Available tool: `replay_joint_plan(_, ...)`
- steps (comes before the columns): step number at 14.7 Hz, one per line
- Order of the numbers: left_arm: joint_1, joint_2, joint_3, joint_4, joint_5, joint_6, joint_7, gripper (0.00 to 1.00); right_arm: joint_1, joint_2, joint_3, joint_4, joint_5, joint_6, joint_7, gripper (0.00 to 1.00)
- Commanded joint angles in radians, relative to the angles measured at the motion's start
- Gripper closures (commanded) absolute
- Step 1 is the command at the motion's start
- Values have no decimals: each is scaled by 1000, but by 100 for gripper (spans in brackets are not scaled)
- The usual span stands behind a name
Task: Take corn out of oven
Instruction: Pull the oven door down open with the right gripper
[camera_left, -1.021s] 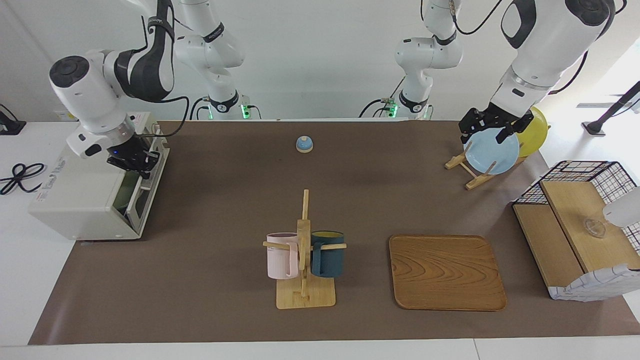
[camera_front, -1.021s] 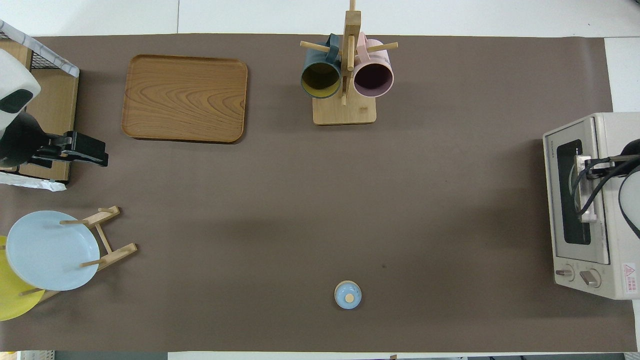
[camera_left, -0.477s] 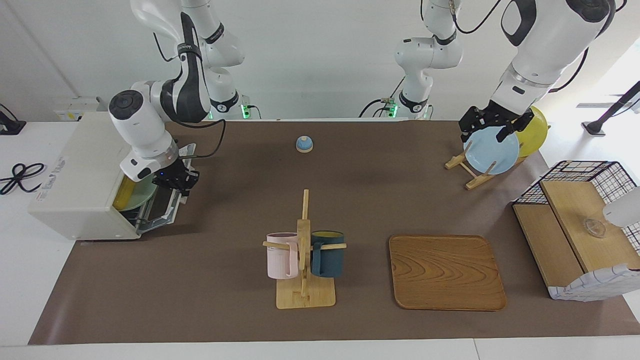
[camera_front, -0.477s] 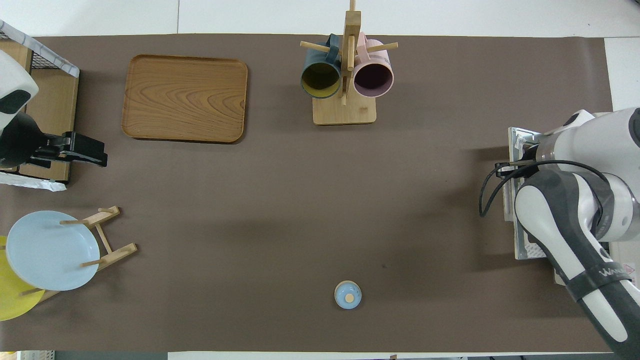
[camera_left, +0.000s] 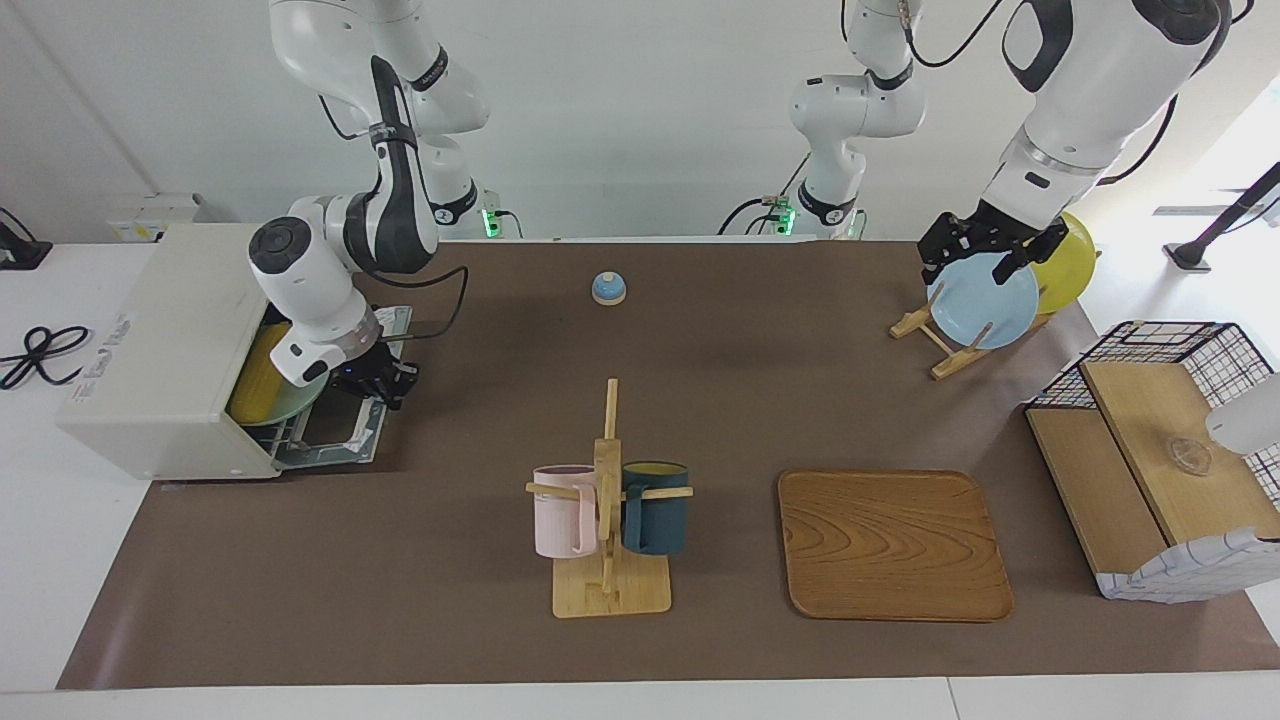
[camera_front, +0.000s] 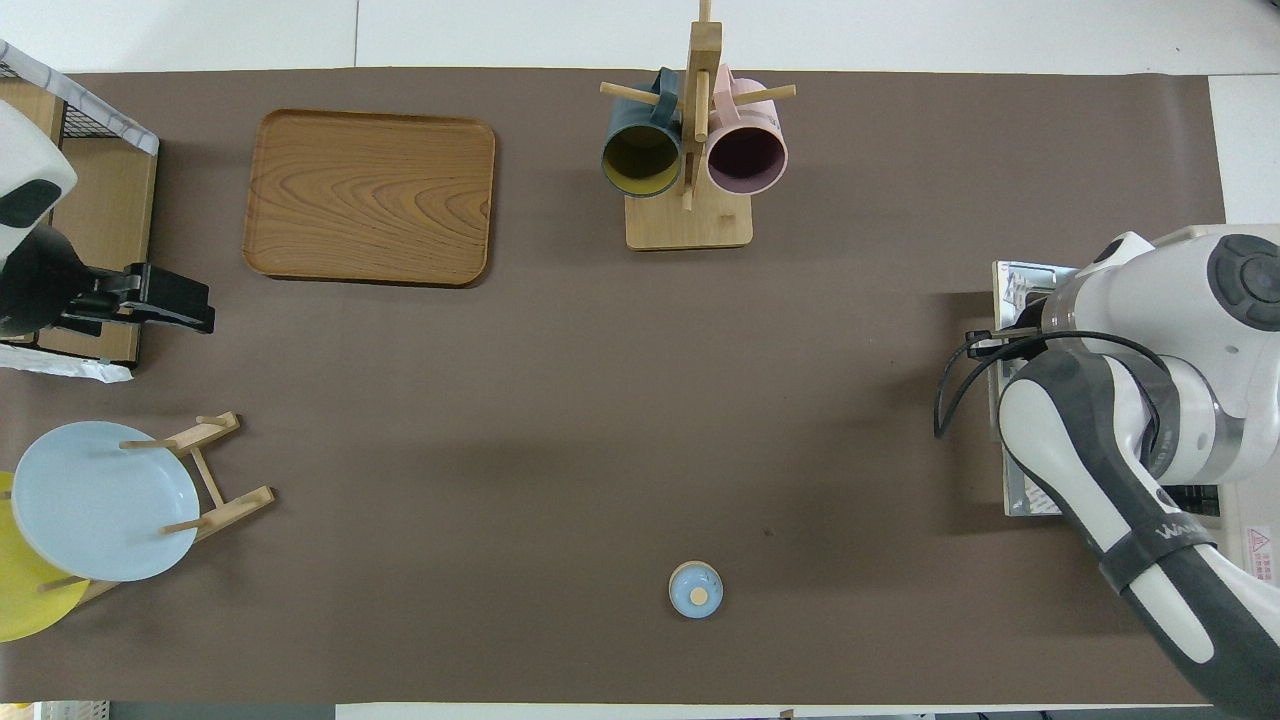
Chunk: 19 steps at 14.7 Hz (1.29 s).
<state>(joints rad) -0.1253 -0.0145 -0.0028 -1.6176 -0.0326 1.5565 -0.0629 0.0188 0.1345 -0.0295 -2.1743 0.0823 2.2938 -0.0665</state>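
The cream-white oven stands at the right arm's end of the table. Its door lies dropped open, almost flat. Inside, the yellow corn lies on a pale green plate. My right gripper is at the door's outer edge, shut and pressing it down. In the overhead view the right arm covers most of the oven, and only a corner of the door shows. My left gripper waits open and empty above the blue plate; it also shows in the overhead view.
A mug rack with a pink and a dark blue mug stands mid-table. A wooden tray lies beside it. A small blue bell sits near the robots. A yellow plate and a wire-framed wooden shelf are at the left arm's end.
My right gripper has swung the oven door down from nearly shut to almost flat, uncovering the corn and the plate. The left arm has not moved.
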Motion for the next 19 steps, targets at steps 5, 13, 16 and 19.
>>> replay_joint_plan(5, -4, -13, 1, -8, 16, 2, 2, 0, -11, 89, -12, 22, 31, 84, -18, 100)
replay_joint_plan(13, -4, -13, 1, -8, 16, 1, 0, 0, 63, 1, -15, 195, -30, -220, 136, 79)
replay_joint_plan(16, -5, -15, 1, -10, 16, -1, 0, 0, 11, -56, -20, 194, -65, -313, 128, 33)
replay_joint_plan(19, -5, -16, 1, -18, 16, 0, 0, 0, -46, -73, -18, 157, -65, -324, 88, 35)
